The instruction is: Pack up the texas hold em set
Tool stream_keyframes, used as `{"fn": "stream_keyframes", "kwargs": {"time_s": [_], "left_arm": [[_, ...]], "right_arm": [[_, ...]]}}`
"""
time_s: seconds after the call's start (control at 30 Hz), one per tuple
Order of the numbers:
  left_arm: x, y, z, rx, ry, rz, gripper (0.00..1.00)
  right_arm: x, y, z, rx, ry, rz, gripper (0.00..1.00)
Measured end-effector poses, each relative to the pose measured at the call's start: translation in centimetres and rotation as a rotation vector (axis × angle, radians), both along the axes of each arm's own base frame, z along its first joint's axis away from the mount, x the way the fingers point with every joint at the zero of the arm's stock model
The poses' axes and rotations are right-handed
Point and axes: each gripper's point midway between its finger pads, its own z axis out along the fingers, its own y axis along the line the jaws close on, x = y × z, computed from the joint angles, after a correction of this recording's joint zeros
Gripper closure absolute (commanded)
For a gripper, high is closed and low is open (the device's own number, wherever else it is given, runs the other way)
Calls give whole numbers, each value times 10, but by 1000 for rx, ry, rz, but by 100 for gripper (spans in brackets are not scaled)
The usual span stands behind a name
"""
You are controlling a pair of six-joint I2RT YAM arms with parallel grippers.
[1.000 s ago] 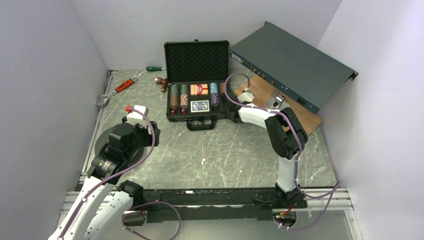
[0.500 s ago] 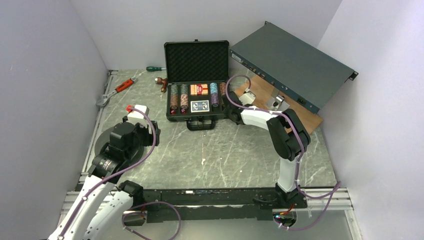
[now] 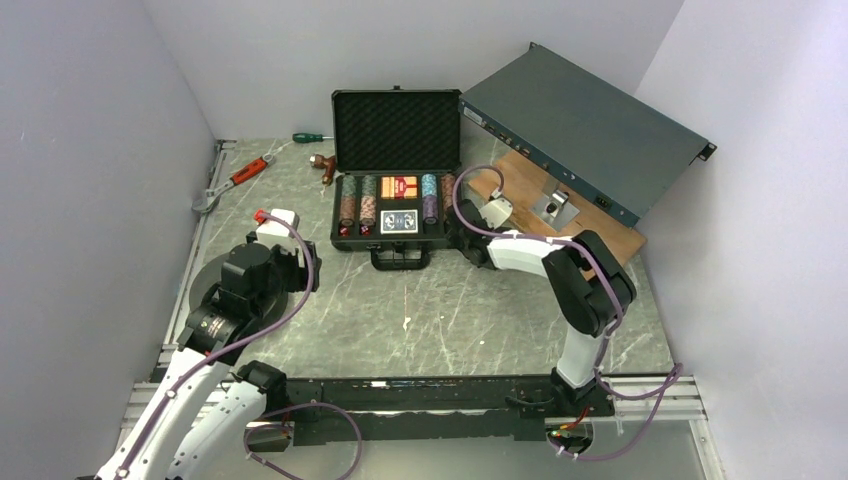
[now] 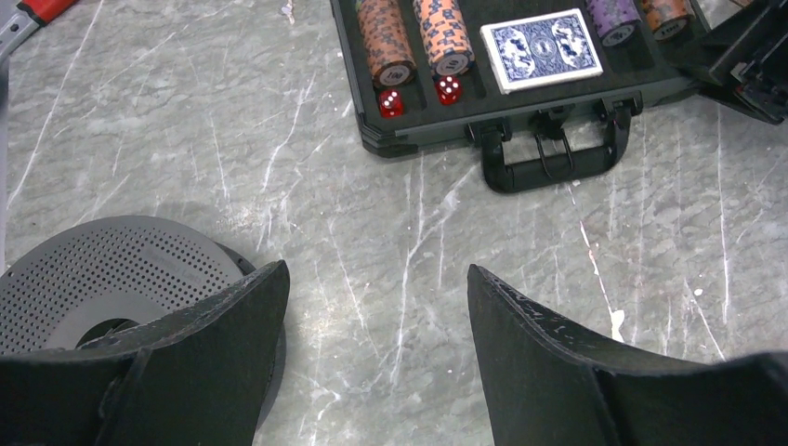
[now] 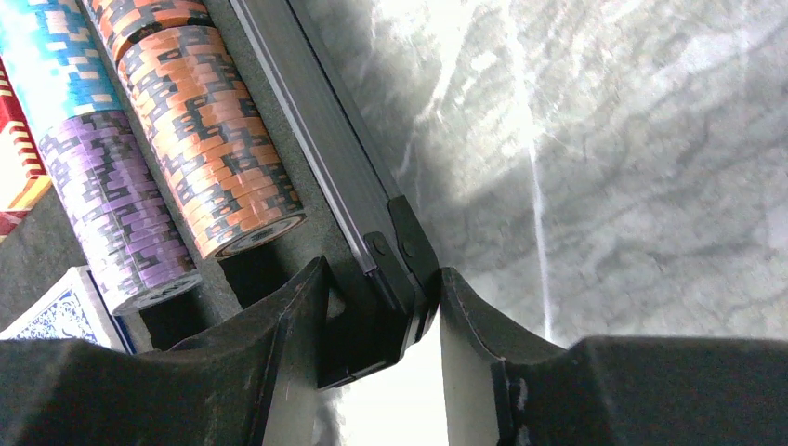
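**Right tool on case corner, left tool idle**

Right tool [image 5: 381, 297]: clamped on the near right corner of the case [image 5: 316, 158]. One finger is inside the tray and the other is outside the wall, with the corner bracket pinched between them. Orange and purple chip stacks [image 5: 214, 139] lie in their slots just inside the inner finger, not touching it.

Left tool [image 4: 376, 279]: jaws wide apart, holding nothing, hanging over bare desk [image 4: 650, 232]. The case sits ahead of it, well apart, with its handle [image 4: 548, 158] facing the tool. A grey perforated disc [image 4: 102, 279] lies on the desk under its left finger.

Case state: open, with the foam lid upright on the far side from both tools. Seen from the left tool, the tray holds chip stacks at both ends. The blue deck [image 4: 541, 48] lies flat between them and the red deck [image 3: 403, 186] sits behind it. Two red dice [image 4: 391, 102] rest at the near ends of the left stacks.

The rack box [image 3: 580, 130] is beyond the right tool, tilted against the wall.
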Motion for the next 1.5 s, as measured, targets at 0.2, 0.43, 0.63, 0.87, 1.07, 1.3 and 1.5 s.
{"fn": "stream_keyframes", "kwargs": {"time_s": [0.2,0.43,0.63,0.87,1.07,1.3,1.5], "left_arm": [[0,0,-1,2,5,0,24],[1,0,-2,4,8,1,24],[2,0,-5,10,22,2,24],[3,1,-7,20,25,2,23],[7,-1,-4,27,47,0,24],[19,-8,24,5,16,-10,23],[46,-20,67,-31,-16,1,22]], "right_arm": [[-24,-2,0,-7,14,29,100],[-68,-5,-1,-9,34,75,100],[-108,-20,-2,-13,65,109,100],[-153,-46,-2,-2,97,129,100],[-176,-67,-3,-10,110,116,77],[-177,-69,-3,-15,112,112,50],[-178,-77,6,-72,99,136,31]]}}
